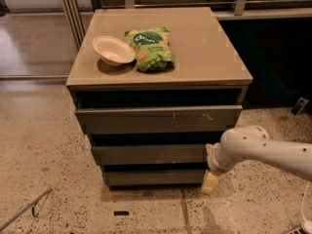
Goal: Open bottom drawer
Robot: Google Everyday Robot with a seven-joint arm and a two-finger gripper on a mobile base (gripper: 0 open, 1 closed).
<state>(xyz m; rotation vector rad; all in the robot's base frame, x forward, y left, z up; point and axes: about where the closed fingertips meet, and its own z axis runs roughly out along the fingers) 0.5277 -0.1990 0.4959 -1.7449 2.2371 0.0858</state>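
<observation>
The bottom drawer (153,177) is the lowest and narrowest of three dark grey-olive fronts on the cabinet; its flat front sits closed under the middle drawer (148,154). My gripper (211,182) hangs from the white arm (263,152) that comes in from the right, and it sits at the right end of the bottom drawer's front, close to the floor. Its pale fingers point down beside the drawer's corner.
The top drawer (158,119) has pale scratch marks. On the cabinet top (204,48) lie a white bowl (113,50) and a green chip bag (150,49). Speckled floor (44,155) surrounds the cabinet; a thin metal rod (24,211) lies at the lower left. A railing (195,4) runs behind.
</observation>
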